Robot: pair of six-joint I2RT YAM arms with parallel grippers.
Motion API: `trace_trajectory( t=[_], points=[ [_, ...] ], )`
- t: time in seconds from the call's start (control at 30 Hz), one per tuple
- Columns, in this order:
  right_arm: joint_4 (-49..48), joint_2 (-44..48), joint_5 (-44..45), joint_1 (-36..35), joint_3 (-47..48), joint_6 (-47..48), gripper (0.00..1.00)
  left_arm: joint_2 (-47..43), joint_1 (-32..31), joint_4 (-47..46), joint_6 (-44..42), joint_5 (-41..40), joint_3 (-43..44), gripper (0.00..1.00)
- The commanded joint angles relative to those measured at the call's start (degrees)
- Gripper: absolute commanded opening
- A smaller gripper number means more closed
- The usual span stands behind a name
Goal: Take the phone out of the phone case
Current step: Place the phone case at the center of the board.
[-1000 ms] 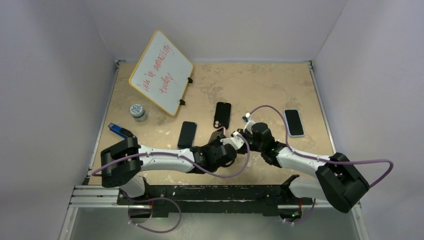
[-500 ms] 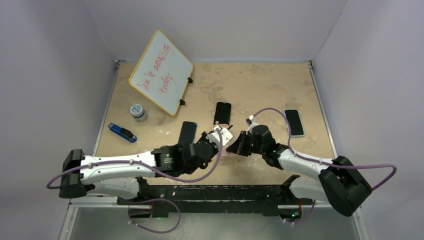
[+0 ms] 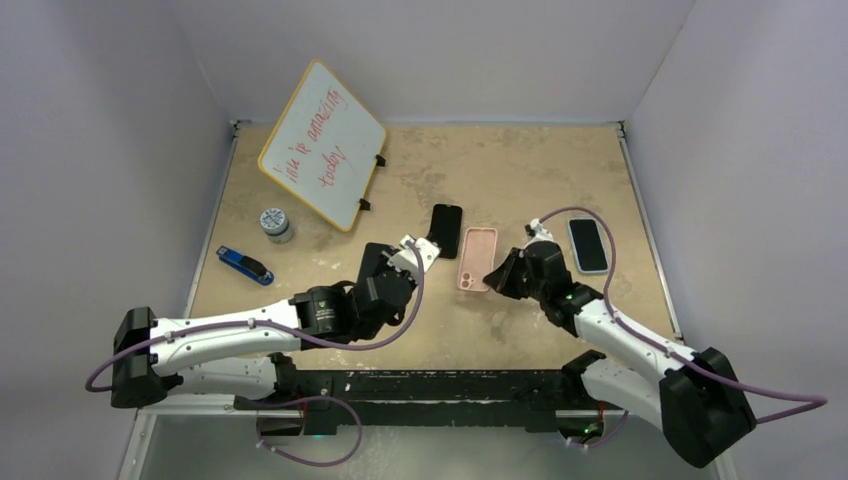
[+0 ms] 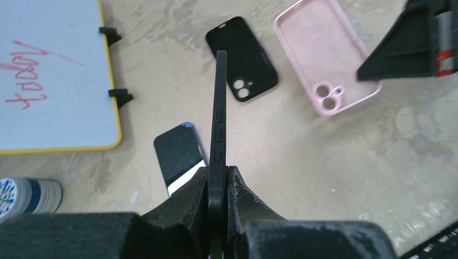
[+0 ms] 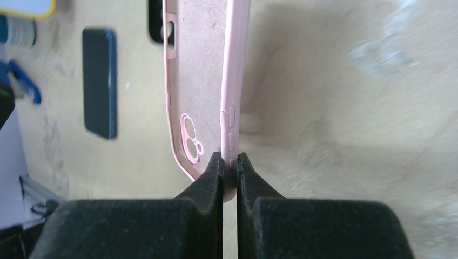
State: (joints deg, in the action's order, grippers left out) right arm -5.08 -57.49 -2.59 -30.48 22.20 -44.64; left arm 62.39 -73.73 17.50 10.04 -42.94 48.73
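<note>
My left gripper (image 3: 418, 250) (image 4: 217, 171) is shut on a bare black phone (image 4: 220, 113), held edge-on with its side buttons facing the camera, above the table. The empty pink phone case (image 3: 476, 258) (image 4: 324, 59) (image 5: 197, 70) lies open-side up just right of it, apart from the phone. My right gripper (image 3: 494, 276) (image 5: 229, 162) is shut on the case's side wall near the camera cut-out. Whether the case rests on the table or hangs just over it, I cannot tell.
An empty black case (image 3: 446, 229) lies just left of the pink one. A dark phone (image 3: 373, 252) lies partly under my left arm. A phone in a light-blue case (image 3: 588, 245) lies at the right. Whiteboard (image 3: 322, 145), small jar (image 3: 275, 222) and a blue tool (image 3: 243, 264) stand left.
The two grippers have pulled apart: the left went left and back with the phone, the right went right with the pink case. The phone has come out of the case.
</note>
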Motion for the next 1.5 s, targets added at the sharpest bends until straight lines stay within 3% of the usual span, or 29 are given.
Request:
trace_trajectory(
  t=[0.0,0.27,0.43,0.73,0.8,1.27,1.47],
  points=[
    [1.4,-3.2,0.9,6.9,4.4,5.8,0.00,-1.7,2.3,-2.2,3.0,-3.5,-1.3,0.00],
    [-5.1,-20.0,-8.4,15.4,13.5,9.1,0.00,-1.1,3.3,-1.8,5.1,-5.9,-4.3,0.00],
    [-3.8,-29.9,-13.4,16.2,20.8,12.0,0.00,-0.6,3.9,-2.6,4.9,-7.0,-5.3,0.00],
    [-0.8,-38.2,-19.5,16.2,26.4,15.3,0.03,2.6,4.3,-5.1,3.2,-6.2,-6.0,0.00],
    [-0.7,-39.2,-20.2,16.2,26.8,15.7,0.08,3.5,4.4,-5.8,2.7,-5.5,-6.0,0.00],
    [2.9,-33.1,-17.6,16.2,25.2,18.1,0.79,14.0,4.6,-5.0,1.7,-4.8,-3.0,0.00],
    [2.3,-26.8,-15.6,16.2,22.0,18.3,0.87,19.0,4.6,-5.6,0.7,-5.2,-1.5,0.00]
  ],
)
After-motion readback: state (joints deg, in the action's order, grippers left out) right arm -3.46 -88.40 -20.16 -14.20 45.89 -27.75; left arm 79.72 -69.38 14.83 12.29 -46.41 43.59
